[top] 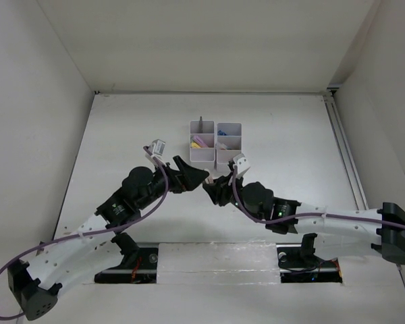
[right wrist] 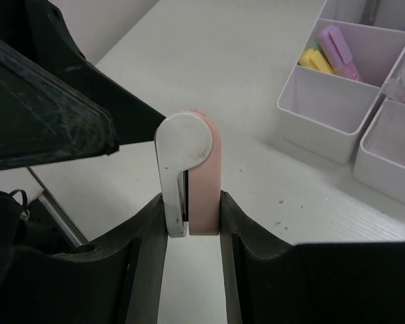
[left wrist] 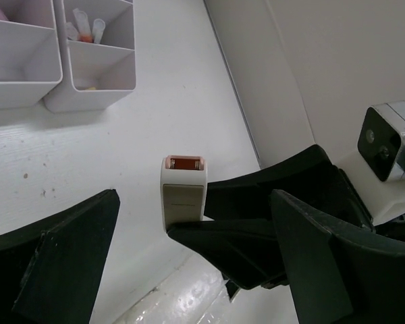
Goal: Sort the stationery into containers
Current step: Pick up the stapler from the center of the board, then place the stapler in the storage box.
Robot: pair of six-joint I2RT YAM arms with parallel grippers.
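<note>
Just in front of the organisers (top: 202, 160), near the middle of the table (left wrist: 189, 101), the two grippers meet tip to tip. The right gripper (right wrist: 191, 206) is clamped on the stapler (right wrist: 189, 175), one matt black finger pressed flat against each long side; the stapler stands on end between them, its rounded end pointing up, clear of the table. One side of it is glossy white plastic with a round hinge lobe, the other a soft pink shell, and a thin dark seam runs between the two.

The left gripper (top: 192, 172) is spread wide and grips nothing; its broad, wedge-shaped black fingers (left wrist: 61, 263) stand well apart to either side of the stapler. From the left wrist the stapler's squared end shows a small reddish-brown inset in a white frame. Whether a left finger brushes the right gripper is hard to judge from these angles; it looks close but apart.

The organisers are thin-walled white plastic with square compartments and slightly rounded corners, two units side by side and touching. One compartment holds a pink highlighter (right wrist: 341, 44) and a yellow highlighter (right wrist: 314, 61) lying together at a slant; another, in the neighbouring unit, holds red pens (left wrist: 88, 27) with clear caps. A grey upright piece (top: 201, 125) rises from the far compartment of the left unit, possibly the scissors. The table is matt white with a faint linear grain and a few dark specks.
</note>
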